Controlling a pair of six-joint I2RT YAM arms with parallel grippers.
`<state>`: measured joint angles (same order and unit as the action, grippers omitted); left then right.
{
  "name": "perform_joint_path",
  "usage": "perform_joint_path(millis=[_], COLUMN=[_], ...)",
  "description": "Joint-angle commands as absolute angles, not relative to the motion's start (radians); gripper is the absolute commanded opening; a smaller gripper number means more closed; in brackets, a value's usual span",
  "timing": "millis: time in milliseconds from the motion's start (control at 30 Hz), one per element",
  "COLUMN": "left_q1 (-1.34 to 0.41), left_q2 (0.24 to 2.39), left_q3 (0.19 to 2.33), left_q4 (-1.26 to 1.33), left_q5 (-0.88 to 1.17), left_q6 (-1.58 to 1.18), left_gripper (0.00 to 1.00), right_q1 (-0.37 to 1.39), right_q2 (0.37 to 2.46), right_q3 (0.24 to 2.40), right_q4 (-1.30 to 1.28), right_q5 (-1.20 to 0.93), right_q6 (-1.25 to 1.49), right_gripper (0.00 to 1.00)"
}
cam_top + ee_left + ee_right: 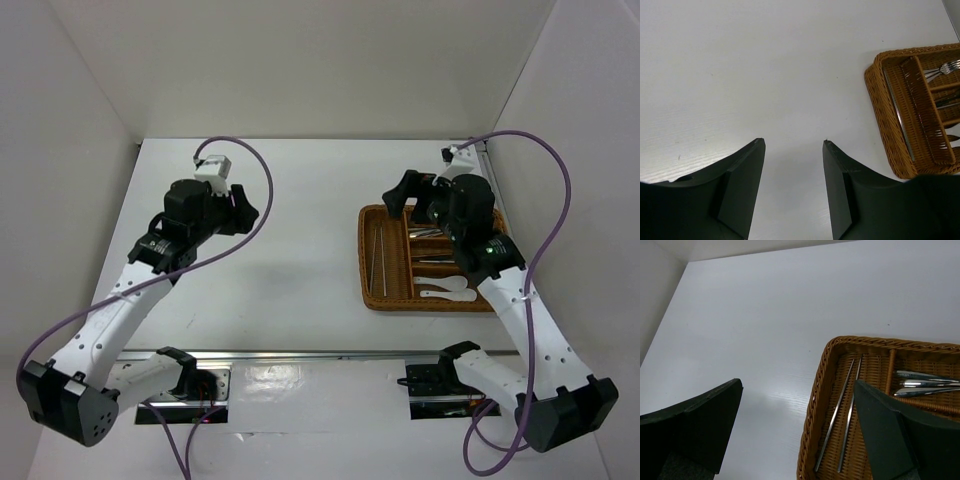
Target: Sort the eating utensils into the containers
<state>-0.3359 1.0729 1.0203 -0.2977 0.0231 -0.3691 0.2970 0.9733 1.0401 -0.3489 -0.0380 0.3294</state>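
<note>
Under right arm, half-hidden wicker tray

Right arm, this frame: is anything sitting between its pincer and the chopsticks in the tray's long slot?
Nothing visible. The right pincer hangs open over the left wall of the wicker tray. The two chopsticks lie bare in the long slot below it, with no other utensil over them.

The white counter is a flat, matte surface closed in by pale walls at the back and sides. A brown woven wicker tray sits flat on its right half, close to the right wall. A metal rail runs along the near edge.
</note>
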Motion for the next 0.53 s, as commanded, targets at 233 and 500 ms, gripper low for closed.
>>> perform_joint_path(millis=[233, 500], left_q1=[-0.33, -0.33], left_q2=[0.979, 0.957], left_q3=[0.977, 0.943], left_q4=[-0.302, -0.321], left_q5=[0.012, 0.012], left_q6=[-0.333, -0.333], left_gripper=[0.63, 0.65], right_q1=[0.304, 0.304], right_q2=[0.933, 0.923], right_q3=[0.971, 0.959], right_q4=[-0.273, -0.284], right_q5=[-0.023, -0.011], right_q6=[0.35, 0.359], right_gripper=[1.0, 1.0])
